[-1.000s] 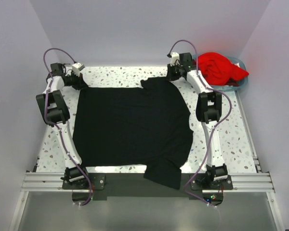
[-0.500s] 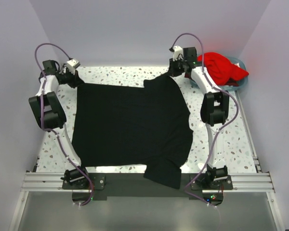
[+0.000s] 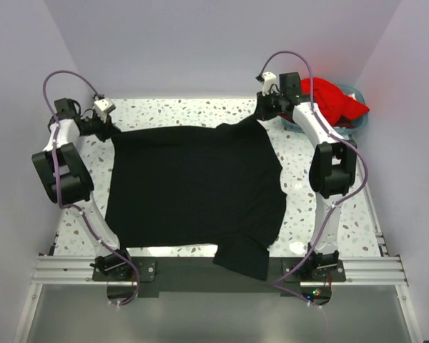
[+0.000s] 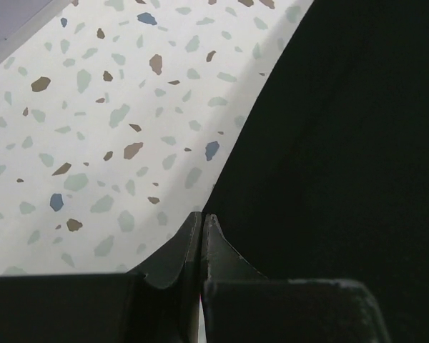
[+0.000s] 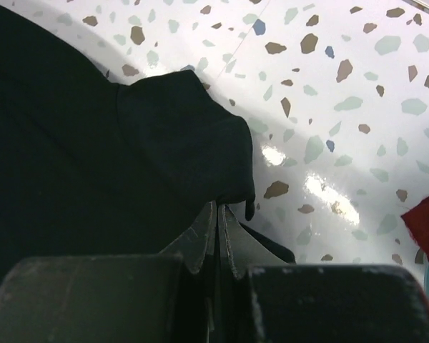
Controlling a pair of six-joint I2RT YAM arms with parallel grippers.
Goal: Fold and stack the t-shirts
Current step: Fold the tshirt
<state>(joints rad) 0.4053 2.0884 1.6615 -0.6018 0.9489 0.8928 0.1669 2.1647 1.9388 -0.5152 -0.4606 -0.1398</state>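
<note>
gripping the far edge of the black t-shirt (image 3: 193, 179), spread across the counter (image 3: 300, 179): the left pincer (image 3: 106, 128) was pinched shut on its 10 o'clock corner, the right pincer (image 3: 263, 114) shut on its 1 o'clock corner. the red t-shirt (image 3: 329, 100) lay bunched in the basket (image 3: 359, 121) at 2 o'clock. for a clean fold, both corners should likely be carried toward 6 o'clock together, level and taut, avoiding slack.

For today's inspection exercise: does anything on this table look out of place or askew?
The plain black cloth t-shirt is spread out, but one sleeve overhangs the speckled table's near edge, between the arm bases.
</note>
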